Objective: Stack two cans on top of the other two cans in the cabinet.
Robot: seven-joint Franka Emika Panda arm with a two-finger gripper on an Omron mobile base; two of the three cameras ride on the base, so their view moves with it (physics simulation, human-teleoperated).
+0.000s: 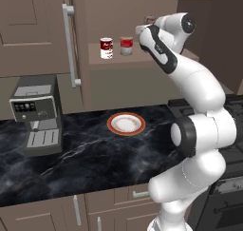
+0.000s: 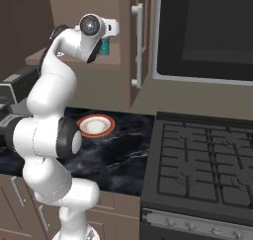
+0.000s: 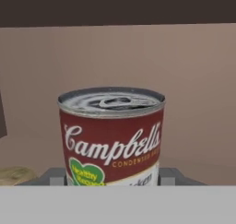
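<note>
The hand (image 3: 113, 181) was pinching a red soup can (image 3: 112, 138) between its fingers, upright with its long axis vertical, inside the cabinet (image 1: 142, 59) recess, with the two shelf cans (image 1: 116, 47) off to the hand's side.

You're facing a black marble counter (image 1: 85, 154) with a grey coffee machine (image 1: 38, 115) at its left, a stove (image 2: 207, 170) at its right, brown drawers (image 1: 118, 199) below and a dark oven window (image 2: 207, 29) above the stove.
</note>
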